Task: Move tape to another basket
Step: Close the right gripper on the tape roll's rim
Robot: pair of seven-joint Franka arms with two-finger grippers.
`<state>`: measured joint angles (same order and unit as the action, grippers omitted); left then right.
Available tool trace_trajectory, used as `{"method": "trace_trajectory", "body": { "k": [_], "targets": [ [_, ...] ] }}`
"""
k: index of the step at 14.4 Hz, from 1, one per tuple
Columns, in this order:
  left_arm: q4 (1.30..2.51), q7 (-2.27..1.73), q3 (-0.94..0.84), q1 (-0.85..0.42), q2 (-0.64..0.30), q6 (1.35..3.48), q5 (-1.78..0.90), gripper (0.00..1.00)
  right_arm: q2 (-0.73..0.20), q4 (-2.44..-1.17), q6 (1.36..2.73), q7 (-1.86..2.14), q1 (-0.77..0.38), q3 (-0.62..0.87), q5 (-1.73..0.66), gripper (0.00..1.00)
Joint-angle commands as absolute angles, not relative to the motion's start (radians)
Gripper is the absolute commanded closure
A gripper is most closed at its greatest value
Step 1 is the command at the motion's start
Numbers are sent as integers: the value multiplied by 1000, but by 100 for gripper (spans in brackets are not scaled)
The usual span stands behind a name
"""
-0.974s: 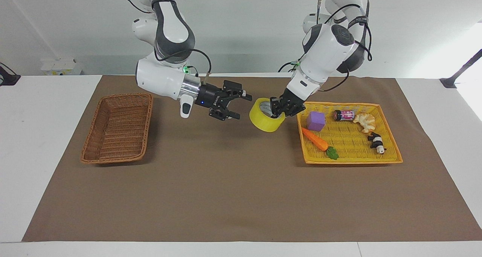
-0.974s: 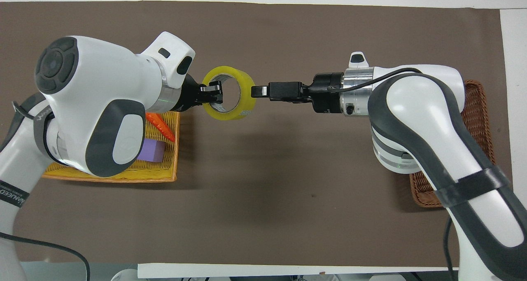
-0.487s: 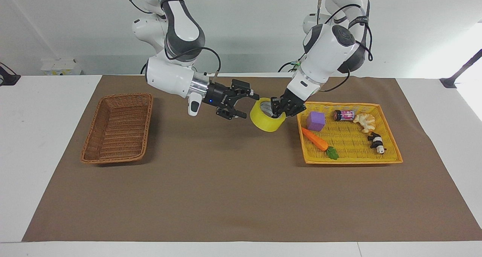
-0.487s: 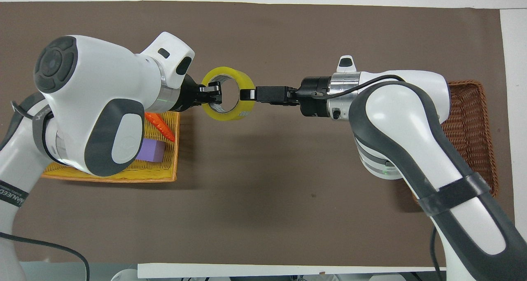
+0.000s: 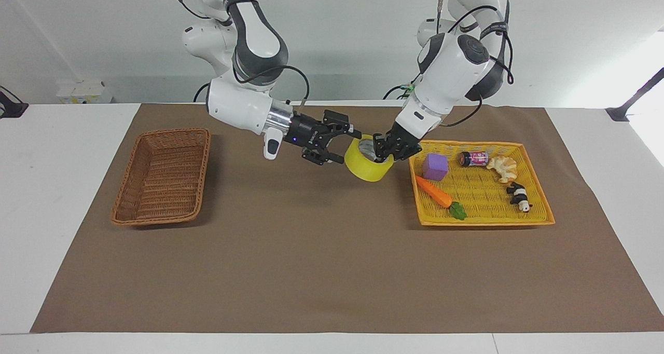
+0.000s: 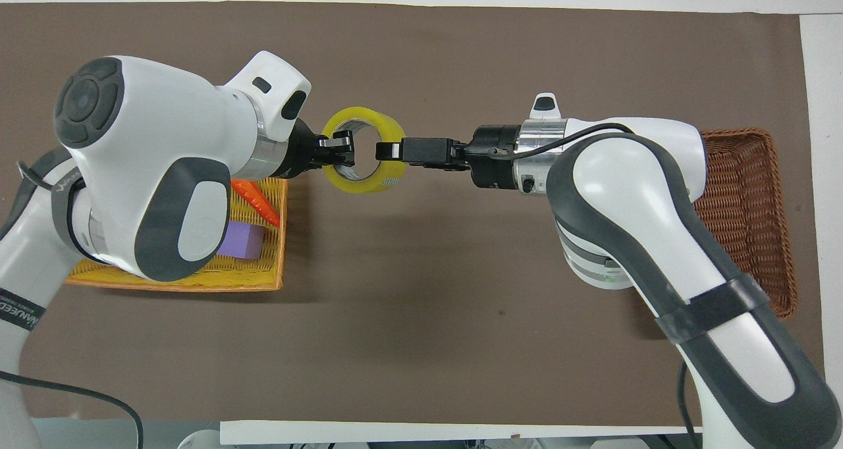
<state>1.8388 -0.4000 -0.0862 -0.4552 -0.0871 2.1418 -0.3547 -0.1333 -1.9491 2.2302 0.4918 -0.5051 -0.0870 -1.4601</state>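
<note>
The brown mat (image 5: 332, 250) is spanned by both arms so that a handover can be made above it. The basket (image 5: 163, 175) is set toward the right arm's end of the mat, well apart from the tape (image 5: 367, 162), which is held up in the air beside the yellow basket (image 5: 539, 216) (its toys are left inside). The tape's wall is pinched by the left gripper (image 5: 386, 150), one finger inside the core, so the other side is offered outward. The right gripper (image 5: 340, 145) is spread, its fingers set about the roll's free rim, judged ready to close.
</note>
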Motion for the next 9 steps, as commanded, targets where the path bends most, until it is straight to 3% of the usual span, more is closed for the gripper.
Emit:
{"method": "trace_trajectory", "body": {
  "k": [1, 4, 9],
  "targets": [
    [1829, -379, -80, -454, -81, 2117, -374, 100, -149, -1951, 2250, 505, -515, -89, -1538, 0],
    [1829, -379, -80, -454, -81, 2117, -374, 100, -149, -1950, 2252, 460, -515, -89, -1540, 2],
    [1829, -379, -80, -454, -81, 2117, -374, 100, -149, -1950, 2252, 459, -517, -89, -1539, 19]
  ]
}}
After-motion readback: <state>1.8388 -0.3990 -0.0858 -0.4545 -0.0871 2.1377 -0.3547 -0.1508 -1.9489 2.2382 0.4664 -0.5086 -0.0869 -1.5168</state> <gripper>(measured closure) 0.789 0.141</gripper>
